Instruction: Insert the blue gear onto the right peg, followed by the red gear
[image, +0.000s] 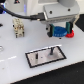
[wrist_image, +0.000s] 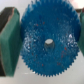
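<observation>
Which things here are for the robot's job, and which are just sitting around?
For the job:
- blue gear, held between the fingers
- red gear
- right peg on the white plate

Just sitting around:
- small beige block thing on the table

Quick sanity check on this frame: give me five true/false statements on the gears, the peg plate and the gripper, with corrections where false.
1. The blue gear sits between the gripper fingers. True.
2. The blue gear is already on the right peg. False: it is held in the gripper, above and apart from the plate.
3. The red gear lies on the table near the gripper. True.
4. In the exterior view the red gear is left of the plate. False: it is toward that view's right, beyond the plate.
5. The plate is white with a black border. True.
</observation>
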